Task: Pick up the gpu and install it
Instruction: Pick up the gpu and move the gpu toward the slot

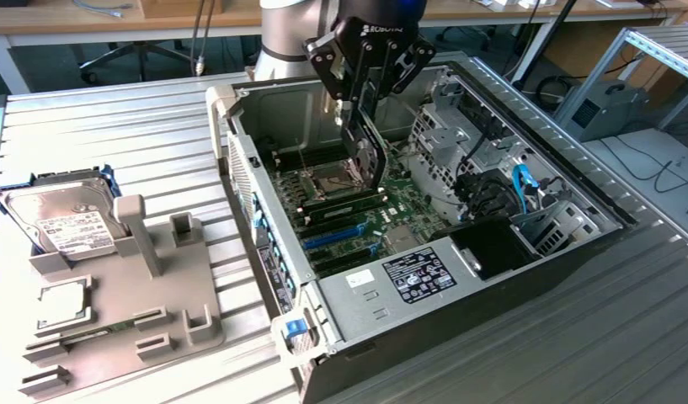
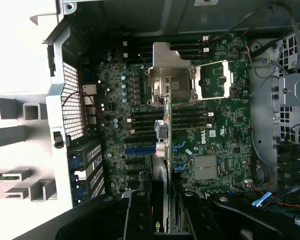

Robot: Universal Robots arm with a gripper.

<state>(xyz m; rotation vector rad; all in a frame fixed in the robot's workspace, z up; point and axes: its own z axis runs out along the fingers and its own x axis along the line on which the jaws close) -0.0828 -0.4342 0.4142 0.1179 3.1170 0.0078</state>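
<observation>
The gpu [image 1: 367, 147] is a thin black card hanging on edge inside the open computer case [image 1: 355, 303], above the motherboard [image 1: 406, 206]. My gripper [image 1: 362, 101] is shut on the card's upper edge. In the wrist view the gpu [image 2: 165, 145] appears edge-on, running out from between my two black fingers [image 2: 139, 215] over the memory slots and the CPU socket [image 2: 172, 82]. The blue expansion slots [image 1: 338, 236] lie lower on the board, toward the case's front, and the card's lower edge hangs a little above the board.
A grey holder fixture [image 1: 130, 286] stands on the metal table at the exterior view's left, with a silver hard drive [image 1: 63, 215] in it. Inside the case, drive cages [image 1: 467, 126], cables [image 1: 521, 185] and a power supply [image 1: 417, 273] crowd the exterior view's right side.
</observation>
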